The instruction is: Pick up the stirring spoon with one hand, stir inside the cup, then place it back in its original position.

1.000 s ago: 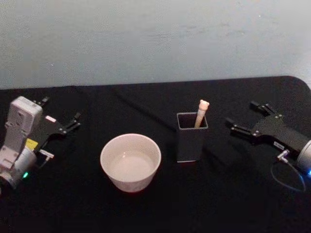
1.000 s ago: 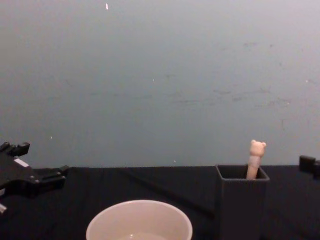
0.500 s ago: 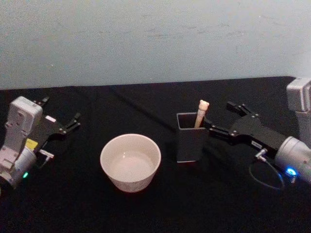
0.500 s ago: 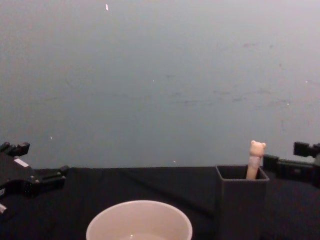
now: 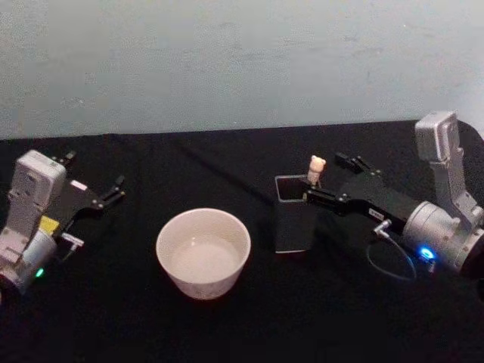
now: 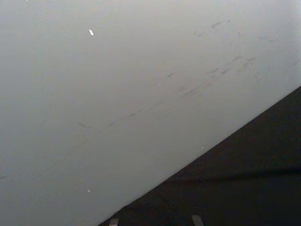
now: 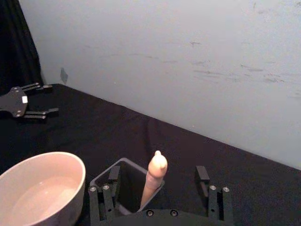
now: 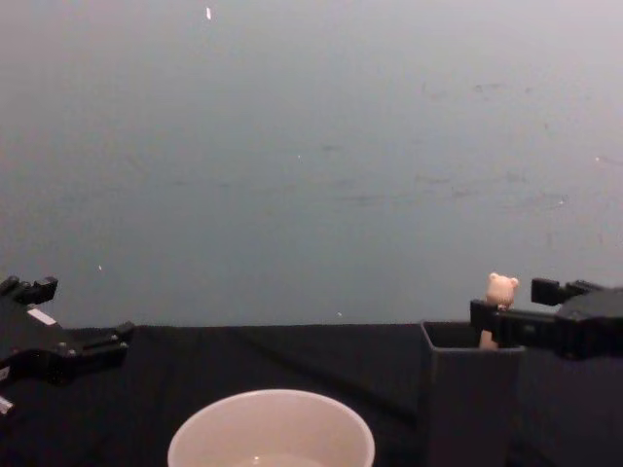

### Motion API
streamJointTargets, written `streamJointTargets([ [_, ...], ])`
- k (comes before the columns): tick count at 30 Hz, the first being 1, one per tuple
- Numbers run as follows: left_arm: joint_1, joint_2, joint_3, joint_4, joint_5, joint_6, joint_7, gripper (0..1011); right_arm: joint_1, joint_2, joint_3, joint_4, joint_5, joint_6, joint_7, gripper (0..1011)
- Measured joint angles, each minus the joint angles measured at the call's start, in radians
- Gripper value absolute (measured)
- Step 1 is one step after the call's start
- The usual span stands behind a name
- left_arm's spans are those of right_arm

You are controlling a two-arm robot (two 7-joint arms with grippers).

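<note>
Stirring spoon stands in the dark grey square holder, leaning against the corner farthest from the cup, with only the cream handle and its little bear head showing above the rim. The right gripper has its fingers spread wide and set one to each side of that handle, level with the top of the holder. From the right wrist view the stirring spoon sits about midway between the two fingers, with a clear gap on both sides, so neither finger touches it. One finger hangs over the holder opening and the other lies outside its wall, over the black table. In the chest view the bear head pokes up just above the nearer finger of the right gripper, which crosses the holder at its rim. Beside the holder, on the side away from the right gripper, sits the wide cream-white cup, near it but apart. Well beyond the cup, at the far end of the table, the left gripper hovers in the air with its fingers spread and nothing between them. A pale grey wall rises behind the table.
</note>
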State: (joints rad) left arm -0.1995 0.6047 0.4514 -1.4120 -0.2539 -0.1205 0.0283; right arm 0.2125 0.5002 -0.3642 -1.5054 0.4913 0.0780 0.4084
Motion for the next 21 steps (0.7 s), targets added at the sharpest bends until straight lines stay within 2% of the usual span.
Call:
streamJointTargets([
  [6, 0.000, 0.000, 0.000, 0.000, 0.000, 0.000, 0.000, 1001, 0.026, -0.022, 0.001, 0.031, -0.011, 0.007, 0.004, 1002],
  [21, 0.000, 0.000, 0.000, 0.000, 0.000, 0.000, 0.000, 1001, 0.052, -0.049, 0.004, 0.062, -0.015, 0.038, 0.010, 1002],
])
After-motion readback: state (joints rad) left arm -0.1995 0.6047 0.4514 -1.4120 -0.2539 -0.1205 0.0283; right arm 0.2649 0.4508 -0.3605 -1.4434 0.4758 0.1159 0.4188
